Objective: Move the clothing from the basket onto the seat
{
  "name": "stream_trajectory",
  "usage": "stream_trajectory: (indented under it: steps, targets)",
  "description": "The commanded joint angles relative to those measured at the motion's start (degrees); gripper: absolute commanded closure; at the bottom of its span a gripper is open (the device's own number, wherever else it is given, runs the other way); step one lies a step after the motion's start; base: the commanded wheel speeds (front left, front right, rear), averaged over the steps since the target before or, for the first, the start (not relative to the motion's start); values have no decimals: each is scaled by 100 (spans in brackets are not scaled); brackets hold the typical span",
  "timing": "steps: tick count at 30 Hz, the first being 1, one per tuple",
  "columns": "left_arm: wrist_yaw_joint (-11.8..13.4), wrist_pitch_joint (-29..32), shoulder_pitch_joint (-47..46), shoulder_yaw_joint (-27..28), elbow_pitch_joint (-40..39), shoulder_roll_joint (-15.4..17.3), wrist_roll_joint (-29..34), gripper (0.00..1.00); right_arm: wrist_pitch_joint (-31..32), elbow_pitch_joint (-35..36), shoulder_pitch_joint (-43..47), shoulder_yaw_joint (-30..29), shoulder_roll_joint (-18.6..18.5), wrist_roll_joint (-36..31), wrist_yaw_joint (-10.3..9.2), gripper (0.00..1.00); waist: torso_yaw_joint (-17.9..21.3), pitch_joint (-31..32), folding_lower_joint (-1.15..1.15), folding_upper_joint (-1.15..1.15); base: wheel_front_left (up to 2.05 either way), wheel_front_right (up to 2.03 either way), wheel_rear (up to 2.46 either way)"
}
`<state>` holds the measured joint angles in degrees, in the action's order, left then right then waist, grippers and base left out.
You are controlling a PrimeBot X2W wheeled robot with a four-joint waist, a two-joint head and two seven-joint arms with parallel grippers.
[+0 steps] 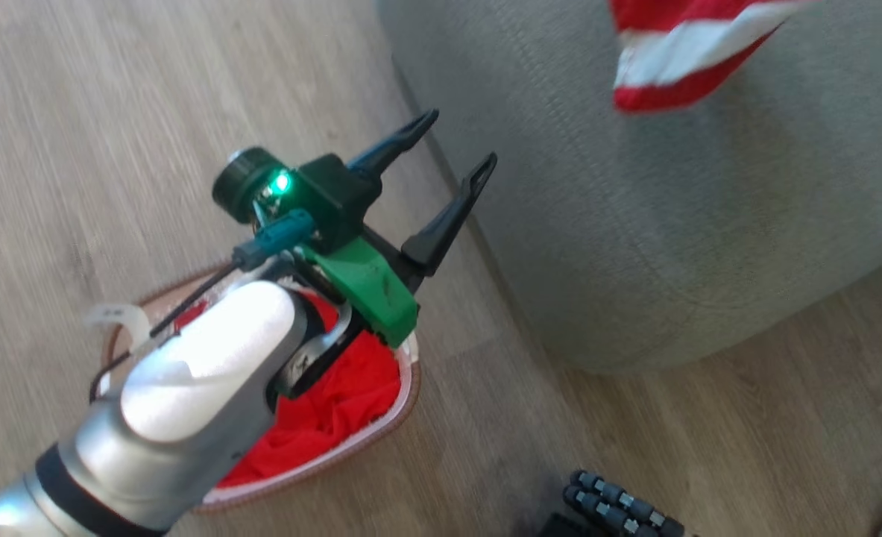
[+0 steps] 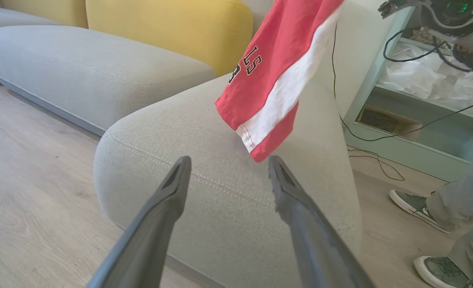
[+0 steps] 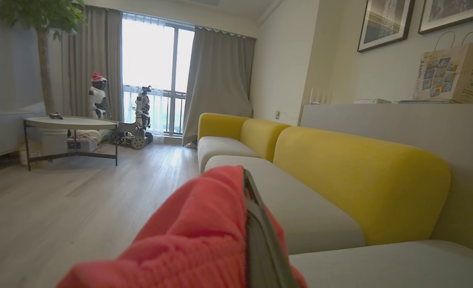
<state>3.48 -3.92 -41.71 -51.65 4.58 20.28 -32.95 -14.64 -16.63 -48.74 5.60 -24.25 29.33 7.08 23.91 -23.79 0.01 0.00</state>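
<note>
Above the seat (image 1: 709,224), one red garment (image 1: 679,52) hangs long-way down, pinched in the right gripper (image 3: 245,180) fingers. Left gripper (image 1: 459,138) fingers are spread, pointing toward the seat, with only the wrist above the other garment (image 1: 336,403) in the basket (image 1: 408,399).

Floor (image 1: 112,112): pale wood-look planks. You have the basket (image 1: 413,388) standing directly on it, near the seat (image 1: 672,224) but apart, with a strip of planks between them. A red garment (image 1: 336,410) lies bunched inside the basket. The grey-green seat rests on the same floor. A striped garment (image 2: 276,80) hangs over the seat's corner; whether they touch cannot be told. A person's shoes (image 2: 416,206) and a shelf unit (image 2: 400,148) stand on the planks beyond the seat.
</note>
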Motion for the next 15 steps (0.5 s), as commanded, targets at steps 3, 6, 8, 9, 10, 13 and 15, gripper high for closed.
stream_trajectory:
  steps: [3,6,8,9,10,13,15]
  targets:
    - [-34,99,-442,162,-293,145,98,0,-36,-254,-370,-230,-250,21,41,100,-310,-557,-1,0,0,0,0]
    - [-50,172,-595,153,-352,150,149,0,-36,-670,-593,-500,-330,-78,41,100,-407,-815,-1,0,0,0,0]
    - [-68,218,-726,145,-384,148,191,0,-36,-1183,-786,-570,-411,-223,41,100,-492,-1033,-1,0,0,0,0]
    - [-73,229,-762,142,-391,142,200,0,-36,-1375,-840,-562,-435,-274,41,100,-520,-1101,-1,0,0,0,0]
    - [-78,233,-794,139,-395,137,210,0,-36,-1572,-890,-523,-450,-324,41,100,-545,-1160,-1,0,0,0,0]
    - [-87,237,-865,130,-391,111,222,0,87,-2257,-1032,-274,-509,-438,41,100,-630,-1305,-1,0,0,0,0]
    - [-89,230,-894,127,-375,102,227,0,251,-2702,-1147,-98,-536,-457,41,100,-681,-1367,-1,0,0,0,0]
